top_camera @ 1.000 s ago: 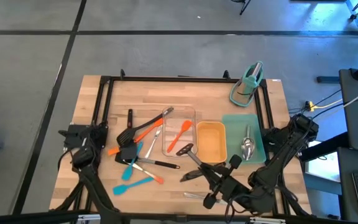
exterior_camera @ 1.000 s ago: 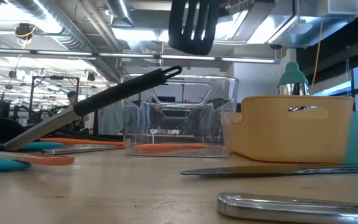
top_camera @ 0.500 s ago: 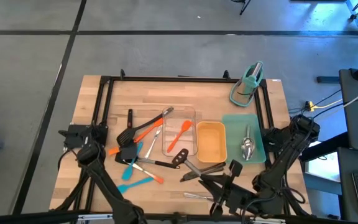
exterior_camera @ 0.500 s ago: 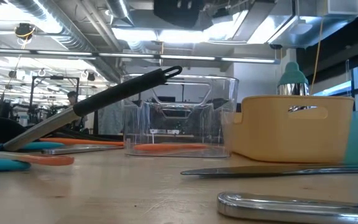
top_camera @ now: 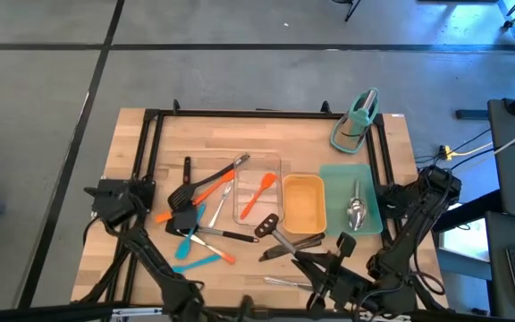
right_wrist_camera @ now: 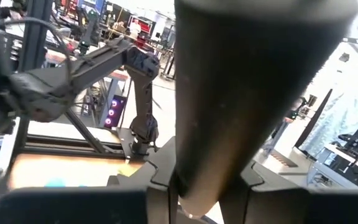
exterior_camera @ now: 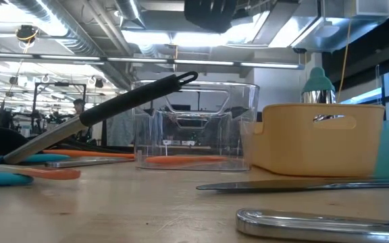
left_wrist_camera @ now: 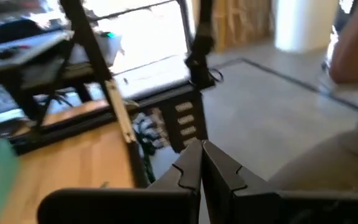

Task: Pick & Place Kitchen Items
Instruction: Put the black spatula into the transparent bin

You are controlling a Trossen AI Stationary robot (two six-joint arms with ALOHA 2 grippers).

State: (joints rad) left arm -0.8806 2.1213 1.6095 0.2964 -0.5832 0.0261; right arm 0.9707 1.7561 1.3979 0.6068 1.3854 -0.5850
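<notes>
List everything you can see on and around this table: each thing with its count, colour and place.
clear tray: one, clear, table centre
orange spatula: one, inside the clear tray
yellow tray: one, right of the clear tray
teal tray: one, right of the yellow tray
steel spoon: one, shiny, in the teal tray
teal stand: one, back right corner
utensil pile: black, orange, blue, left of the clear tray, count unclear
steel utensil: one, front edge
black slotted turner: one, raised, front middle
right claw: shut on the turner's handle
left claw: shut, empty, front left
</notes>
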